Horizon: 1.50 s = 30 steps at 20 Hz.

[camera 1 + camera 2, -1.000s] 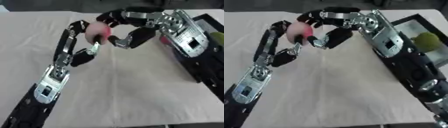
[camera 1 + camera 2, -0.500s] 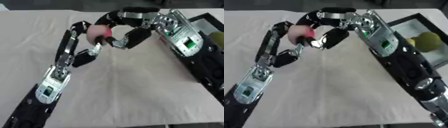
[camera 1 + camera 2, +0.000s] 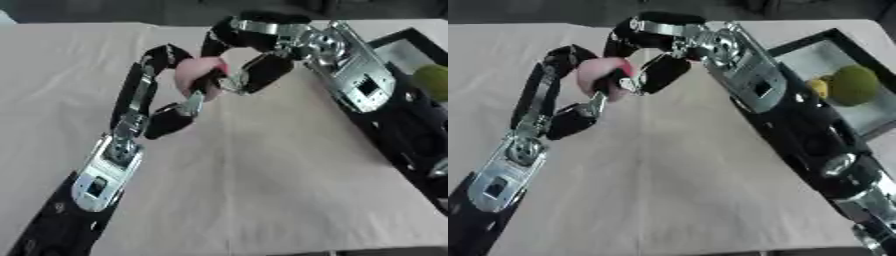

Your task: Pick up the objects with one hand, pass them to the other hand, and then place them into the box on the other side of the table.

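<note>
Left eye view: left hand [image 3: 179, 95] curls round a pink ball [image 3: 198, 75] mid-table while right hand [image 3: 249, 60] closes on it; release only once wrapped. Right eye view: box [image 3: 798, 50] waits far right, holding green fruit [image 3: 853, 85].

Tablecloth [image 3: 262, 200]: a plain beige cloth covers the whole work surface and fills most of the frame, lying flat and slightly askew to the frame edges. Crease [image 3: 231, 190]: a faint straight fold line runs through the cloth from the centre of the frame down to the lower edge. Background [image 3: 96, 10]: a dark, blurred strip lies beyond the far edge of the cloth along the top of the frame; nothing in it can be made out. A small pale shape [image 3: 4, 18] shows at the upper left edge.
</note>
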Each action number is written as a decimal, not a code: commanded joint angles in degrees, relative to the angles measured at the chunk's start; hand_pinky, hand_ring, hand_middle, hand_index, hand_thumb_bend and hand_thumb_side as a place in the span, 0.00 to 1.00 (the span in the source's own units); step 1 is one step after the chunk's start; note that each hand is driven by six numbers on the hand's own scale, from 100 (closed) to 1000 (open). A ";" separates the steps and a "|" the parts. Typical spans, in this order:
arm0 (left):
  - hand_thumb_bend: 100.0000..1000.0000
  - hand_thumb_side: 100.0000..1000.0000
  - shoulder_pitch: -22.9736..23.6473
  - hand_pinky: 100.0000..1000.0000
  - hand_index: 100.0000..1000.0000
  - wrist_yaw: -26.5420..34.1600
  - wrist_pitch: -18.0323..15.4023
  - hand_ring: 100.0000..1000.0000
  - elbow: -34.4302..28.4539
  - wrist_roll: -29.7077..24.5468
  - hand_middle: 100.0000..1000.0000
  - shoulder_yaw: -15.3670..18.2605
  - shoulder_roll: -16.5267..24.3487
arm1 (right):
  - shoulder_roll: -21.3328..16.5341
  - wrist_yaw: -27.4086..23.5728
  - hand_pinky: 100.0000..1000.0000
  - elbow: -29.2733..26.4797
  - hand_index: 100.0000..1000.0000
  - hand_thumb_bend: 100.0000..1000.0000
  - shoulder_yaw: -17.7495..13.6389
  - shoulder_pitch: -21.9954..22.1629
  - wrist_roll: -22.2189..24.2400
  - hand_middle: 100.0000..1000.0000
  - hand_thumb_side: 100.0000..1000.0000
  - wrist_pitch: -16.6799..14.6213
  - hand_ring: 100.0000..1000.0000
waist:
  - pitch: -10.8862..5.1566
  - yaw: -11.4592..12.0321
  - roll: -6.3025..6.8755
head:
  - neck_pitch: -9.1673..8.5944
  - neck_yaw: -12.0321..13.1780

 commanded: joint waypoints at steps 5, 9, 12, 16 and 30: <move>0.05 0.14 -1.54 0.66 0.59 0.98 -3.40 0.60 -1.31 2.13 0.53 -0.43 -0.57 | -0.22 -0.70 0.84 0.88 0.42 0.00 0.05 -0.66 -1.14 0.33 0.00 0.68 0.63 | -0.87 -0.09 0.09 | -0.39 -0.39; 0.51 0.15 -1.30 0.68 0.71 0.32 -2.76 0.66 -0.46 1.58 0.60 -0.54 -0.22 | -0.73 -2.83 0.84 0.68 0.41 0.00 -0.90 -0.37 -1.26 0.33 0.00 1.46 0.63 | -0.94 -0.23 0.21 | -0.15 -0.35; 0.79 0.28 -0.98 0.71 0.82 -1.21 -0.81 0.72 0.21 -0.02 0.68 -0.26 0.30 | -1.49 -3.86 0.84 -0.17 0.42 0.00 -1.80 -0.06 -1.87 0.33 0.00 1.38 0.63 | -1.08 -0.40 0.33 | 0.01 -0.15; 0.90 0.35 -0.47 0.72 0.86 -2.11 1.02 0.73 0.38 -0.23 0.70 0.22 1.12 | -2.98 -5.45 0.84 -1.60 0.42 0.00 -3.21 0.64 -3.63 0.34 0.00 1.59 0.64 | -1.39 -0.76 0.57 | 0.25 0.20; 0.79 0.38 2.89 0.71 0.81 0.15 6.05 0.72 -0.52 1.73 0.68 2.24 7.47 | -15.47 -11.91 0.85 -7.36 0.44 0.00 -12.45 10.05 -11.97 0.35 0.00 4.15 0.64 | -2.52 -2.43 1.94 | 0.51 0.56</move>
